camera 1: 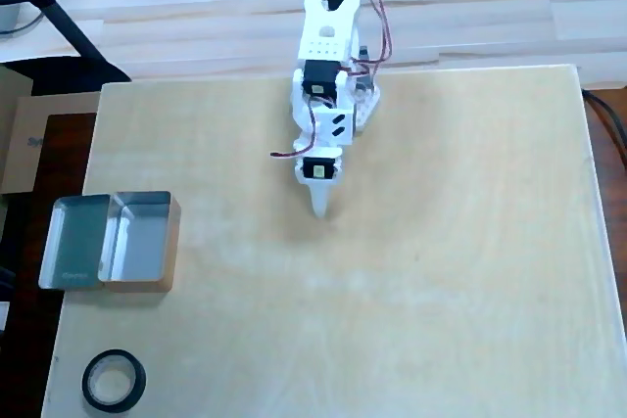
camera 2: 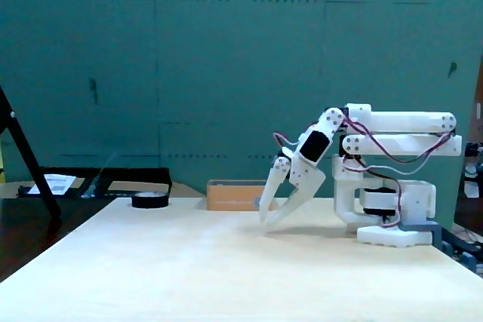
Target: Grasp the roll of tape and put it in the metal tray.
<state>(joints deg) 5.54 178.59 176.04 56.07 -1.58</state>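
Observation:
The roll of tape is a black ring with a pale core, lying flat at the near left corner of the pale wooden table. In the fixed view the roll of tape sits at the far left edge. The metal tray stands at the table's left edge with two compartments, the left one greyish-green. In the fixed view the metal tray reflects wood behind the arm. My gripper points down near the table's middle, far from both. The gripper is shut and holds nothing, its tips just above the surface.
The arm's white base stands at the table's back edge in the overhead view. A cardboard box and a black stand leg lie off the table to the left. A black strut leans at the fixed view's left.

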